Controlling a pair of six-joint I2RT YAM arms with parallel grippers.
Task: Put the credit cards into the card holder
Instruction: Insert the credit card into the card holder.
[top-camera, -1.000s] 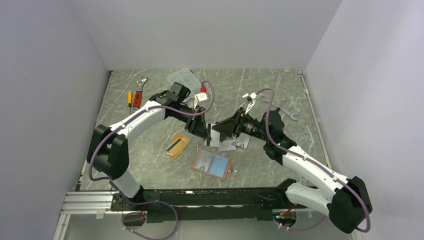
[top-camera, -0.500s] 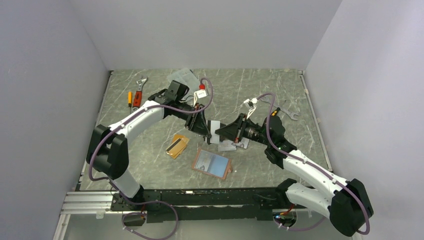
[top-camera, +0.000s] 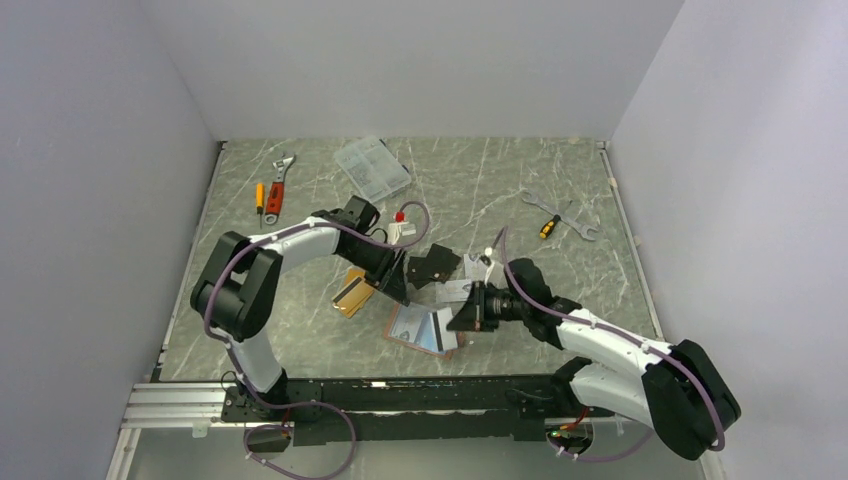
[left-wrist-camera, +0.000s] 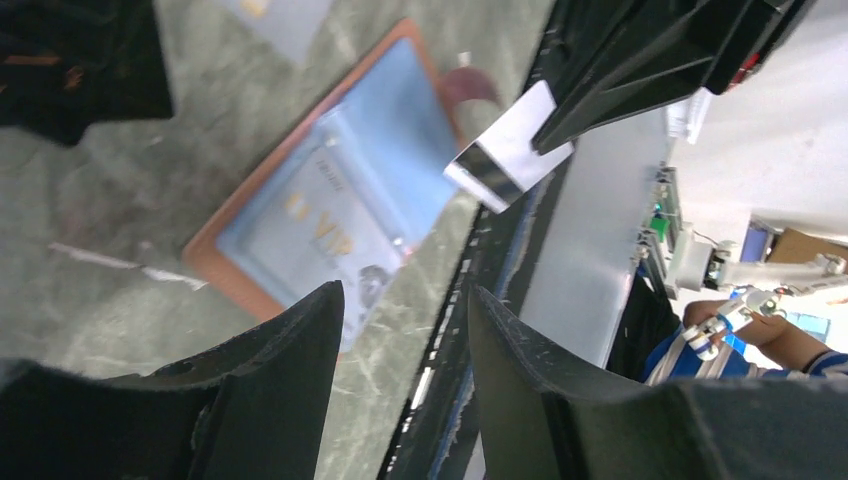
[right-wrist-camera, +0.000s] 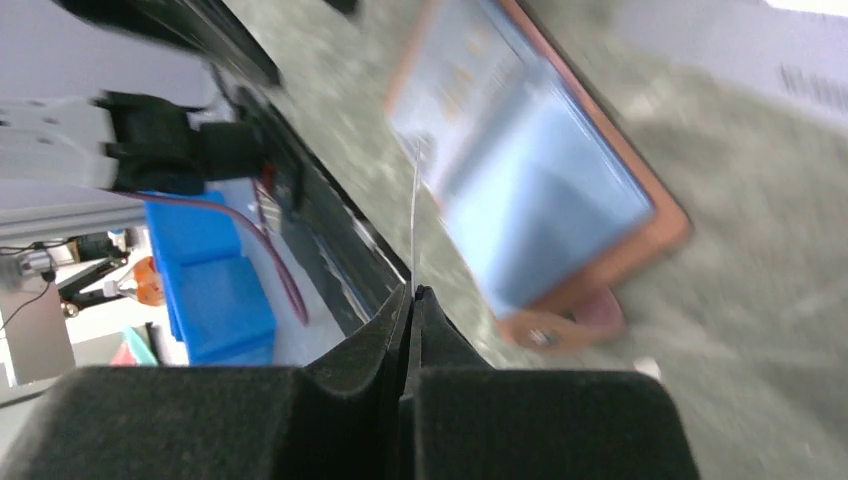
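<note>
1. Card holder (top-camera: 413, 322): lies open and flat on the table (top-camera: 300, 330), front centre. Salmon-pink leather-look rim, smooth pale-blue lining, rounded snap tab at one corner. Gold lettering on one inner half.
2. Silver card (left-wrist-camera: 505, 150): thin, glossy rectangle with a dark stripe near one end. It is held tilted just over the holder's right half; can't tell if it touches.
3. Right gripper (right-wrist-camera: 412, 296): black jaws clamped together on that card's edge. From its own wrist view the card is a hairline seen edge-on.
4. Left gripper (left-wrist-camera: 405, 300): matte black fingers (left-wrist-camera: 290, 380) apart, nothing between them. It hovers at the holder's far-left side.
5. Orange card (top-camera: 352, 291): dark stripe, flat on the table left of the holder, just beside the left gripper. Pale grey cards (top-camera: 458, 291) lie flat just behind the right gripper.
6. Two black cards (top-camera: 435, 265): overlapping, behind the holder.
7. Table is grey-green with marble veining. Clear compartment box (top-camera: 372, 167) sits well back.
</note>
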